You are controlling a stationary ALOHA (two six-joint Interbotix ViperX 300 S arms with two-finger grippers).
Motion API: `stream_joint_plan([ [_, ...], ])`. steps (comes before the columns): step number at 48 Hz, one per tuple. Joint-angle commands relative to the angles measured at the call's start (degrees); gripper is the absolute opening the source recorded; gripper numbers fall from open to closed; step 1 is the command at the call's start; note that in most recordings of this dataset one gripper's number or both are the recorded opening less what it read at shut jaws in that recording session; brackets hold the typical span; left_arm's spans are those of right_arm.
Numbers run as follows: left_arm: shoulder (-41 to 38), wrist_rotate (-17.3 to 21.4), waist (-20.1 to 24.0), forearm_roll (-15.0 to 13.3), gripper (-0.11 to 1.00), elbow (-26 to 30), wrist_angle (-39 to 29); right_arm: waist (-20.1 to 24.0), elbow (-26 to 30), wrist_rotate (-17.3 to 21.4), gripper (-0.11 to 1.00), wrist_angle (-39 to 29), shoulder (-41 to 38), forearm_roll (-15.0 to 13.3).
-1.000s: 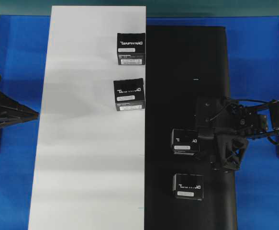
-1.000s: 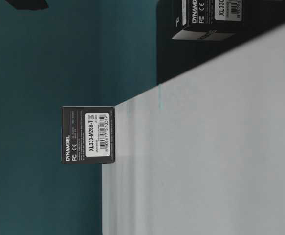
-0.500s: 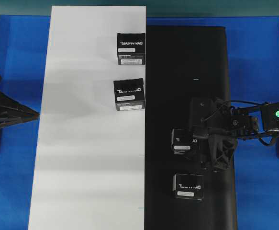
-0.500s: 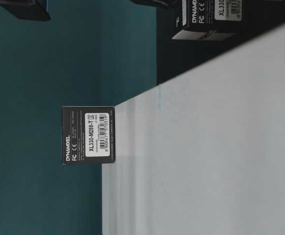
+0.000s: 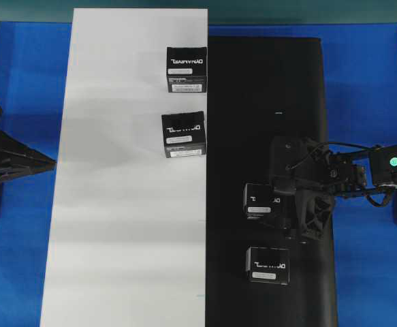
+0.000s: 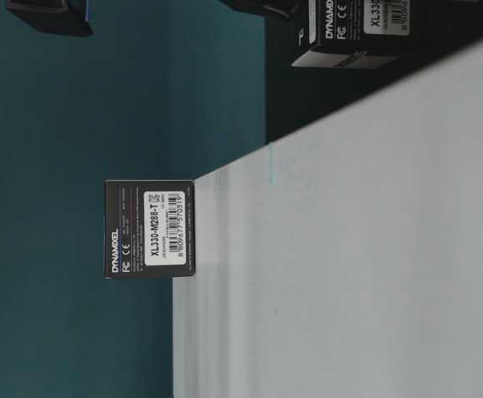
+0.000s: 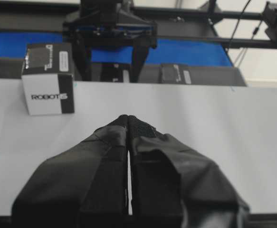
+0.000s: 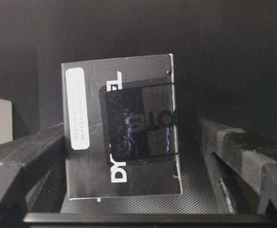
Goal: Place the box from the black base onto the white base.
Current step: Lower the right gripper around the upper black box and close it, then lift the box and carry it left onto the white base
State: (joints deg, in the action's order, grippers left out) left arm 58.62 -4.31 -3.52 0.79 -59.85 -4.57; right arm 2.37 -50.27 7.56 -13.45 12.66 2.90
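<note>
Overhead, my right arm covers the right end of the box [image 5: 261,202], so its far edge is hidden. My right pincer [image 8: 128,156] stands wide, one finger [image 8: 24,156] on each side of the box with a gap on the right side; I grip nothing. The box lies on the black base [image 5: 266,82], just right of the seam with the white base [image 5: 116,238]. A second box [image 5: 267,264] sits near it on the black base, with bare sheet between them. Two more boxes [image 5: 185,69] [image 5: 183,134] hug the white base's right edge, leaving its near half free. My left pincer [image 7: 128,124] is pressed together, holding nothing, above the blue counter just left of the white base. Blue counter [image 5: 368,75] borders both sheets.
</note>
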Motion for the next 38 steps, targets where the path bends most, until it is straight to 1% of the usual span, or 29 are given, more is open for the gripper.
stream_joint_plan([
  [1,-0.4,0.0,0.4,0.2,-0.02,1.3,0.4,0.1,0.4,-0.1,0.94,-0.4,-0.6,0.3],
  [4,-0.4,-0.1,0.4,0.2,-0.02,1.3,0.4,0.2,0.4,-0.1,0.86,-1.1,-0.6,0.3],
  [9,-0.5,-0.1,0.4,0.1,-0.02,1.3,0.4,0.3,0.4,0.0,0.67,-2.1,-0.5,0.3],
  [12,-0.5,-0.1,0.4,0.2,-0.02,1.3,0.4,0.3,0.6,0.0,0.63,-2.5,-0.3,0.4],
  [19,-0.5,-0.1,0.3,0.2,-0.02,1.3,0.5,0.4,2.5,-0.1,0.62,-4.6,1.1,0.4],
  [30,-0.6,-0.1,0.3,0.2,-0.02,1.3,0.5,0.9,7.8,-0.2,0.6,-12.7,2.7,0.4],
  [38,-0.5,-0.1,0.3,0.2,-0.02,1.2,0.5,2.2,12.2,-0.1,0.6,-16.3,3.3,0.4],
])
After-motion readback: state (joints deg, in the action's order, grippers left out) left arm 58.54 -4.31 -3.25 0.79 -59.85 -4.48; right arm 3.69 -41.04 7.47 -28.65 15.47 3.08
